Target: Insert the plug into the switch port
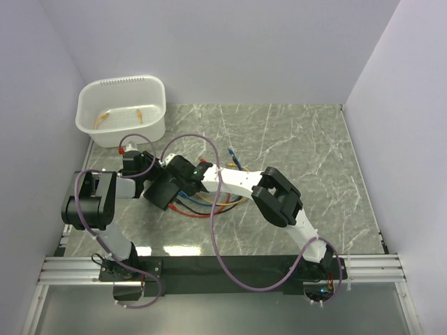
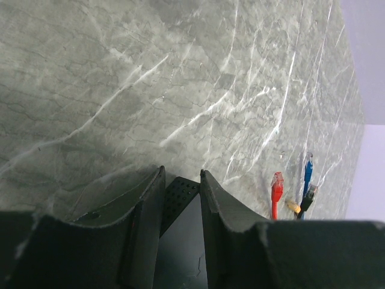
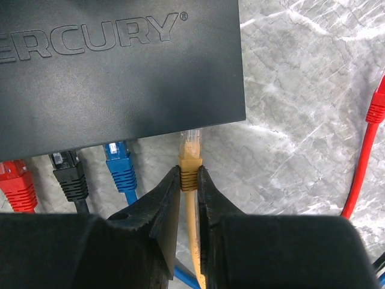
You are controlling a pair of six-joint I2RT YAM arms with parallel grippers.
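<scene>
Right gripper (image 3: 189, 176) pinches the orange-booted, clear-tipped plug (image 3: 190, 150), keeping it square, tip at the socket edge of the flat matte-black switch (image 3: 120, 78); left gripper (image 2: 181, 176) is part open at the switch, not yet gripping it.

black-and-white jointed left arm (image 1: 94, 199) folded at the elbow, forearm pointed rightward | black two-finger left gripper (image 2: 180, 183) part open, fingers narrowly apart | white-and-black right arm (image 1: 279, 199) stretched leftward, wrist lowered | black right gripper (image 3: 189, 174) pinched nearly closed
</scene>
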